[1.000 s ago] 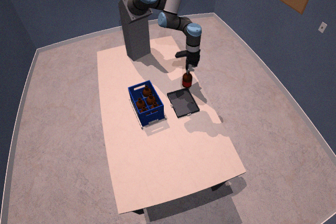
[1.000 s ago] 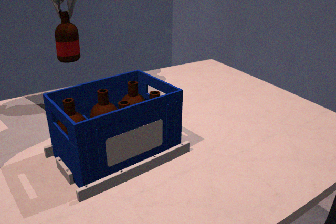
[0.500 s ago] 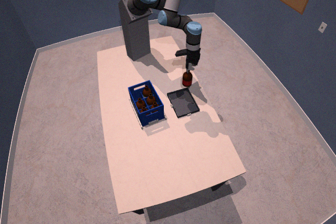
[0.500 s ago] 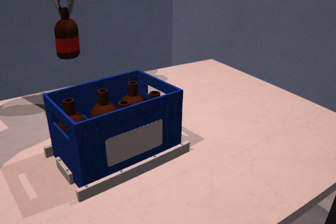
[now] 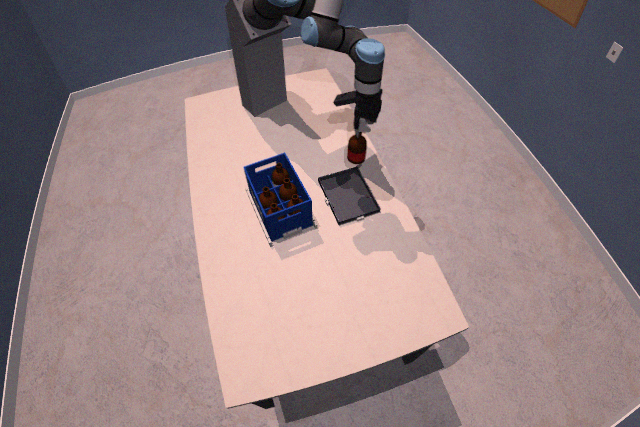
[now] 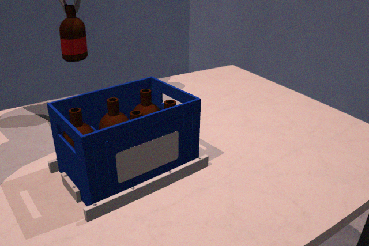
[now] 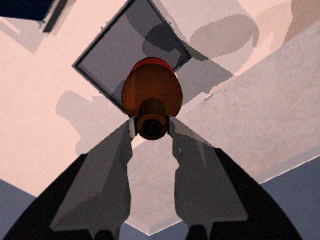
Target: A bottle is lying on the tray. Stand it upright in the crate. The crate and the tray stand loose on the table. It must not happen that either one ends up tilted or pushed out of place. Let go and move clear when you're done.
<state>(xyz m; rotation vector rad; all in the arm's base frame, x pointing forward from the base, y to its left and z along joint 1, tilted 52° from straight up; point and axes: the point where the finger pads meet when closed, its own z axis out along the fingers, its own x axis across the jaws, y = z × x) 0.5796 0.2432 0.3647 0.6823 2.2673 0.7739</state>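
A brown bottle (image 5: pixel 356 149) (image 6: pixel 73 37) (image 7: pixel 152 92) with a red label hangs upright in the air, its neck up. My gripper (image 5: pixel 358 134) (image 6: pixel 71 10) (image 7: pixel 152 117) is shut on its neck. The bottle is above the table near the tray's back edge, clear of the tray and the crate. The dark tray (image 5: pixel 351 200) (image 7: pixel 107 55) has nothing lying on it. The blue crate (image 5: pixel 292 221) (image 6: pixel 101 159) stands upright left of the tray in the top view, with several brown bottles standing in its compartments. The crate's lower inside is hidden.
Low light rails (image 6: pixel 146 190) run along the crate's foot. Necks of the standing bottles (image 5: pixel 287 188) (image 6: pixel 113 112) stay below the crate's rim. The grey robot pedestal (image 5: pixel 261 68) stands at the table's back. A table edge (image 5: pixel 347 374) is at the front.
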